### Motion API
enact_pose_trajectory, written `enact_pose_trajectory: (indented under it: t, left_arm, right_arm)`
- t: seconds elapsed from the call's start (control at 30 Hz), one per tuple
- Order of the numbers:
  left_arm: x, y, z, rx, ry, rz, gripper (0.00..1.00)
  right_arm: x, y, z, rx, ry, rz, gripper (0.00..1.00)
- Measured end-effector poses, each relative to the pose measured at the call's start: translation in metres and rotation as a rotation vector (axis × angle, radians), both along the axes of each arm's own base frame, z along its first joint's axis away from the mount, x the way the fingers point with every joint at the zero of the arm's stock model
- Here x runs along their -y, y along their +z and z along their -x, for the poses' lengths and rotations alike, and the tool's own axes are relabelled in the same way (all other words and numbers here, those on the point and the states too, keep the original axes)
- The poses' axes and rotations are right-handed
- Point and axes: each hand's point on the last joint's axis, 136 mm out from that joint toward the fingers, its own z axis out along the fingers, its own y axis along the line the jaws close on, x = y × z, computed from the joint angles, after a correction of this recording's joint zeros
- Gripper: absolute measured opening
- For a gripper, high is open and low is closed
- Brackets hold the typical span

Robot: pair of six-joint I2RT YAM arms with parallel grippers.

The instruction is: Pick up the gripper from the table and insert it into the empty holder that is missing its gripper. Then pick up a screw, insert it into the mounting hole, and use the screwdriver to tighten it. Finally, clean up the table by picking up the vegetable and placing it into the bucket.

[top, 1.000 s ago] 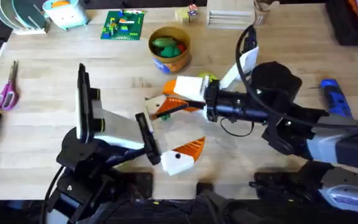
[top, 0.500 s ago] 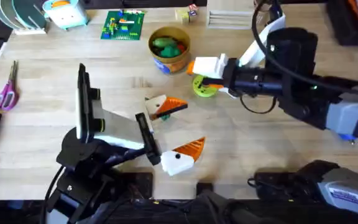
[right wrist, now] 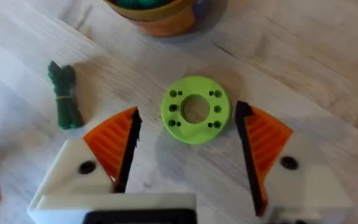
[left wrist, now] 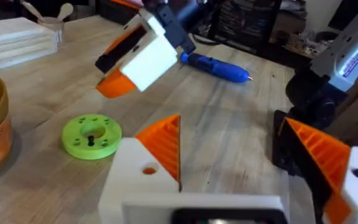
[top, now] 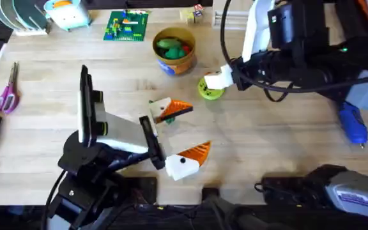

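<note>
My right gripper [top: 217, 80] [right wrist: 187, 118] hangs open over a lime-green disc [top: 209, 89] [right wrist: 195, 109], which shows between its orange pads. The dark-green vegetable [right wrist: 64, 94] lies on the wood beside the disc. The tan bucket [top: 179, 64] [right wrist: 166, 25] stands just beyond, with green toys inside. My left gripper [top: 179, 135] [left wrist: 241, 158] rests open near the table's middle. Both its white holder blocks [left wrist: 135, 180] carry orange pads, and one shows a mounting hole [left wrist: 149, 169]. The blue screwdriver [top: 353, 126] [left wrist: 216, 64] lies at the right. A loose gripper is out of view, and a black screw stands in the disc.
Scissors [top: 6, 92] lie at the far left. A green brick plate [top: 127, 25] and a wooden rack [top: 232, 19] sit along the back edge. The right arm's body [top: 312, 57] hangs high over the back right.
The right arm rose and swung from beside the left gripper toward the back right. Its gripper now sits over the lime-green disc. The left arm has not moved.
</note>
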Motion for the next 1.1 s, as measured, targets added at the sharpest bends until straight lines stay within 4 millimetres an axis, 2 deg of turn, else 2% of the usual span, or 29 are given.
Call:
enact_pose_trajectory:
  t: [0.1, 0.23, 0.37, 0.47, 0.6, 0.8, 0.97, 1.1]
  left_arm:
    - [0.0, 0.0, 0.0, 0.0, 0.0, 0.0, 0.993]
    - [0.0, 0.0, 0.0, 0.0, 0.0, 0.0, 0.993]
    - [0.0, 0.0, 0.0, 0.0, -0.001, 0.0, 0.993]
    - [0.0, 0.0, 0.0, 0.0, -0.003, 0.0, 0.993]
    - [0.0, 0.0, 0.001, -0.001, -0.003, 0.0, 0.993]
    - [0.0, 0.0, 0.001, -0.001, -0.007, 0.0, 0.993]
    - [0.0, 0.0, 0.001, -0.001, -0.007, 0.001, 0.993]
    - [0.0, 0.0, 0.001, -0.001, -0.007, 0.0, 0.993]
  right_arm:
    - [-0.002, -0.021, 0.0, -0.029, 0.037, 0.055, 0.866]
    - [-0.016, -0.046, 0.01, -0.076, 0.11, 0.104, 0.832]
    - [-0.029, -0.06, 0.018, -0.087, 0.175, 0.137, 0.782]
    - [-0.031, -0.067, 0.018, -0.092, 0.187, 0.158, 0.741]
    - [-0.031, -0.072, 0.014, -0.083, 0.184, 0.169, 0.705]
    - [-0.04, -0.073, 0.008, -0.047, 0.197, 0.161, 0.481]
    - [-0.043, -0.08, 0.012, -0.066, 0.211, 0.173, 0.469]
    - [-0.042, -0.083, 0.012, -0.074, 0.209, 0.18, 0.411]
